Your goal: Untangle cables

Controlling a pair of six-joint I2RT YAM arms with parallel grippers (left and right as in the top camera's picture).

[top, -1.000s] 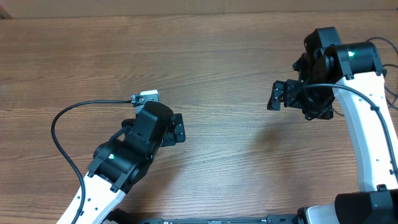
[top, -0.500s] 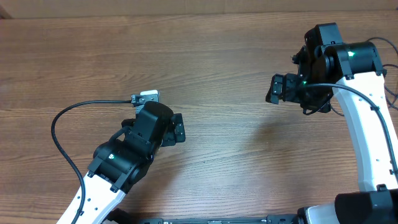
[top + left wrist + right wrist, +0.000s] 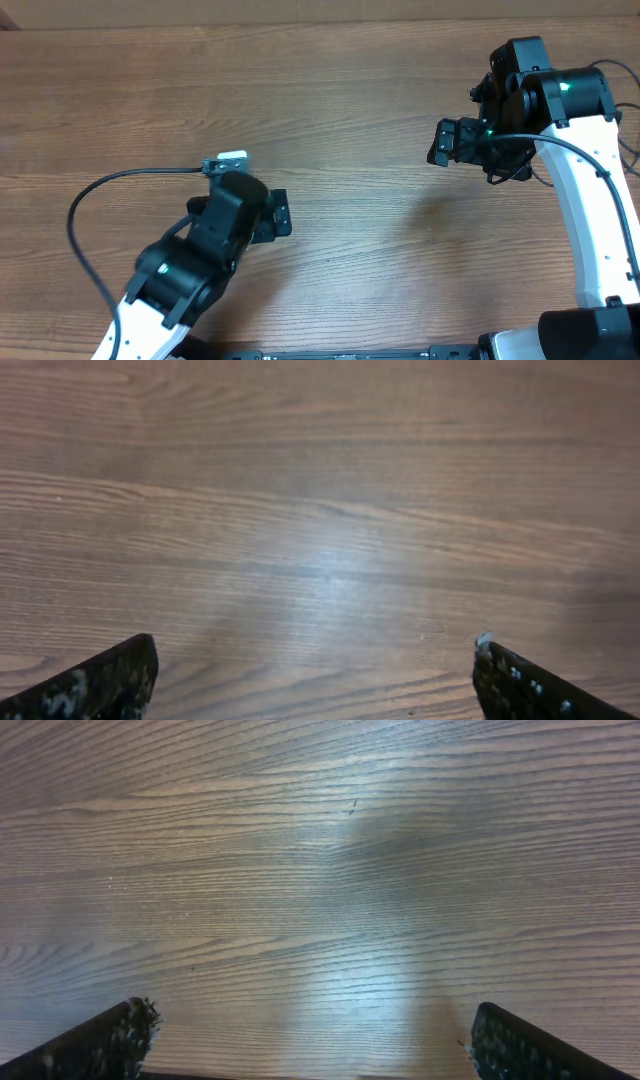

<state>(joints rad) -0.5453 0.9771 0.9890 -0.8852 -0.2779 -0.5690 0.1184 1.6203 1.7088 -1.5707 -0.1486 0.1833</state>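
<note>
Over the wood tabletop [image 3: 360, 90] | left tool [image 3: 284, 213] and right tool [image 3: 438, 143] both spread wide, holding nothing | cables: none in any view, so I can't judge bearing, axis or nearer arm | only cords visible are the arms' own wires [image 3: 150, 171]

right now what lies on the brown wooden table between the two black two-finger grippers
Nothing. In the overhead view, the stretch of brown wooden table between the black left gripper and the black right gripper is bare wood grain.
</note>
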